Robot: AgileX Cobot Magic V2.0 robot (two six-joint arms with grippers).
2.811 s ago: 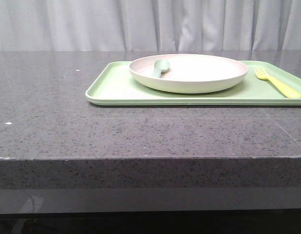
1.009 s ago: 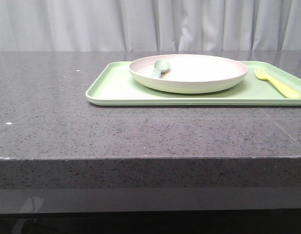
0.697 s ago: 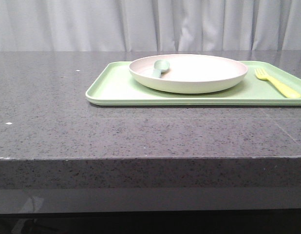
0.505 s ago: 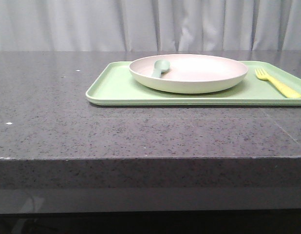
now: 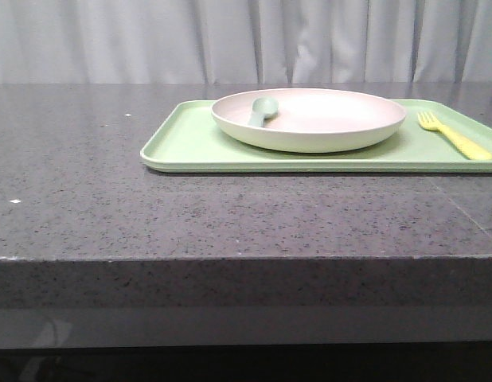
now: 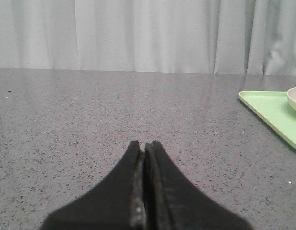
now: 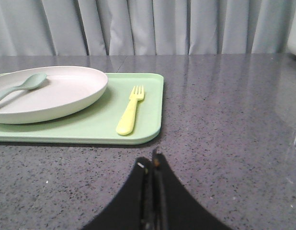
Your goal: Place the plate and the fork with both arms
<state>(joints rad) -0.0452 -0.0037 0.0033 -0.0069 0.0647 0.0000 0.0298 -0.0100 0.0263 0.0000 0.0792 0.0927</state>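
The cream plate [image 5: 326, 123] sits on a light-green tray [image 5: 190, 143] at the table's back right; it also shows in the right wrist view [image 7: 66, 93]. The yellow fork [image 5: 454, 137] lies on the tray right of the plate, tines away from me, and shows in the right wrist view [image 7: 130, 111]. My left gripper [image 6: 144, 143] is shut and empty over bare table, left of the tray [image 6: 272, 112]. My right gripper [image 7: 151, 162] is shut and empty, just in front of the tray's near right corner [image 7: 148, 129]. Neither gripper shows in the front view.
A pale grey-green spoon [image 5: 260, 110] rests in the plate's left part, its handle inside the rim [image 7: 23, 86]. The table is dark speckled stone [image 5: 111, 207] with its front edge near me. A grey curtain [image 5: 246, 40] hangs behind.
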